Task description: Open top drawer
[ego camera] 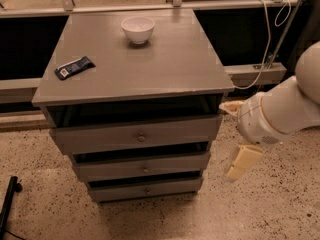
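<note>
The top drawer (100, 138) is the widest grey front of three on a grey cabinet, with a small round metal knob (141, 137) at its centre. A dark gap shows between the front and the cabinet top. My gripper (234, 136) is to the right of the cabinet, level with the top drawer and just off its right end. It is open and empty: one cream finger (229, 107) points toward the cabinet's corner and the other finger (240, 163) hangs lower. It touches nothing.
On the cabinet top (165, 69) stand a white bowl (138, 29) at the back and a dark blue packet (74, 67) at the left. Two narrower drawers (142, 168) sit below. A white cable (265, 39) hangs at the right. The floor is speckled.
</note>
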Robot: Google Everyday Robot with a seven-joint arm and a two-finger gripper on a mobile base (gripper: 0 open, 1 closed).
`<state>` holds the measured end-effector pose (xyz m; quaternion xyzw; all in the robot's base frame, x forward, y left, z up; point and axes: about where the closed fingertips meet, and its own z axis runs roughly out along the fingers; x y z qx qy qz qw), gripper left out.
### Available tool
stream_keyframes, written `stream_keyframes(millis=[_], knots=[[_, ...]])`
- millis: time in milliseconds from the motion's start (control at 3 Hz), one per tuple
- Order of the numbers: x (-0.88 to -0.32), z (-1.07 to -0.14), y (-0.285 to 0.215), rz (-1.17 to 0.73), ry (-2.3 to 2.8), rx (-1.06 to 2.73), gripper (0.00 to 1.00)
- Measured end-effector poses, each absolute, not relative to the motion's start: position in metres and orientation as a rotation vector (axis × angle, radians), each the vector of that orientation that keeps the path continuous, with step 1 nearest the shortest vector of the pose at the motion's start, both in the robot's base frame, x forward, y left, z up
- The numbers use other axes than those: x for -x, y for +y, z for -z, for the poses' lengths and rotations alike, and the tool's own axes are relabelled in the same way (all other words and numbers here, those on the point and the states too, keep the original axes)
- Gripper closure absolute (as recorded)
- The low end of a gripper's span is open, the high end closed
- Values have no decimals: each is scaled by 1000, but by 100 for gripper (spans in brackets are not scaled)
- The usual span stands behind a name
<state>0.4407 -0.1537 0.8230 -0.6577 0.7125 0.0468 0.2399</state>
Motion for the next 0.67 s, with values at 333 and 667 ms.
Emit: stream_keyframes(millis=[333,667], knots=[[-455,-762,-157,-95,1858,1858,0],[-454,-768,-155,-95,1865,1853,0]])
